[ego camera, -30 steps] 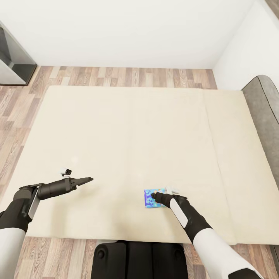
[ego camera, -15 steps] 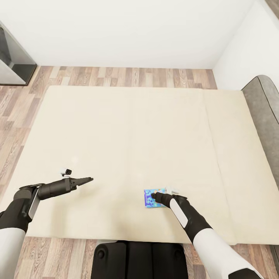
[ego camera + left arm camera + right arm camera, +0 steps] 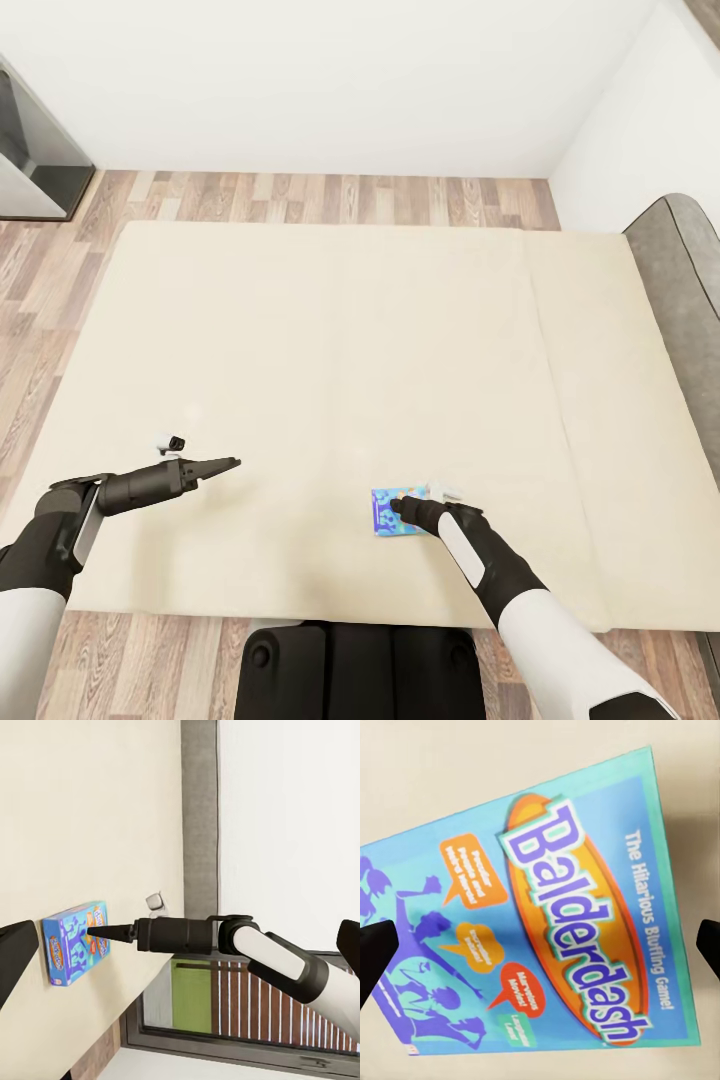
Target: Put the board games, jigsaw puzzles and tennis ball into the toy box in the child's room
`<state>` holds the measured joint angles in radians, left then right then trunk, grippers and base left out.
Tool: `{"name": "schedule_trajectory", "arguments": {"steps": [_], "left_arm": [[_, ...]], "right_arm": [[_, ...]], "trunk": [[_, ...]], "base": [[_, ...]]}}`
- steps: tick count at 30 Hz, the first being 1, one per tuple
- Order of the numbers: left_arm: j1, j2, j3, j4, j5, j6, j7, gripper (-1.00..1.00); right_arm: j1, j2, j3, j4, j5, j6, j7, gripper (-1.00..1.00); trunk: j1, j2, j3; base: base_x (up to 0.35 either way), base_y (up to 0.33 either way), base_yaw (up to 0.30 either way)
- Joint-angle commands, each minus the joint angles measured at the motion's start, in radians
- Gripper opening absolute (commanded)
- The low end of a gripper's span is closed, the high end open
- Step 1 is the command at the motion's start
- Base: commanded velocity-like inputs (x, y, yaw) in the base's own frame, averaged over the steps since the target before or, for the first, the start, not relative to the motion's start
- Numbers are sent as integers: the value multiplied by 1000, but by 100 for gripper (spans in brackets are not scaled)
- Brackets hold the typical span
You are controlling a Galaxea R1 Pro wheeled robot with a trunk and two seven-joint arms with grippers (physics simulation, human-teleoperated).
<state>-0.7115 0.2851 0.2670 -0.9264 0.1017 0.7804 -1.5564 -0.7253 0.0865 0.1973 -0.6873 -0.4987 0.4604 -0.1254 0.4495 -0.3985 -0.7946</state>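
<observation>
Bed (image 3: pixel 330 330), right arm (image 3: pixel 520 590) over board game (image 3: pixel 385 512)

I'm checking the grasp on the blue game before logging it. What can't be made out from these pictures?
- Contact: in the head view the right pincer covers part of the blue board game; touching or hovering is unclear.
- Right fingers: cut off by the right wrist view's edges.
- Box lettering: too small in the head view.

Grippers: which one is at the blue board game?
The right gripper: its open fingers straddle the blue Balderdash board game on the bed. The left gripper points over bare mattress, well apart from the box.
</observation>
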Motion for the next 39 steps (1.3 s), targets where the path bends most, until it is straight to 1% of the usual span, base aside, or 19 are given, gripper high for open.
{"name": "schedule_trajectory", "arguments": {"steps": [1, 39], "left_arm": [[0, 0, 0, 0, 0, 11, -4, 100], [0, 0, 0, 0, 0, 10, -4, 100]], "right_arm": [[0, -1, 4, -2, -11, 3, -10, 100], [0, 1, 4, -1, -11, 4, -10, 100]], "trunk": [[1, -2, -1], [1, -2, -1]], "base": [[0, 0, 0], [0, 7, 0]]}}
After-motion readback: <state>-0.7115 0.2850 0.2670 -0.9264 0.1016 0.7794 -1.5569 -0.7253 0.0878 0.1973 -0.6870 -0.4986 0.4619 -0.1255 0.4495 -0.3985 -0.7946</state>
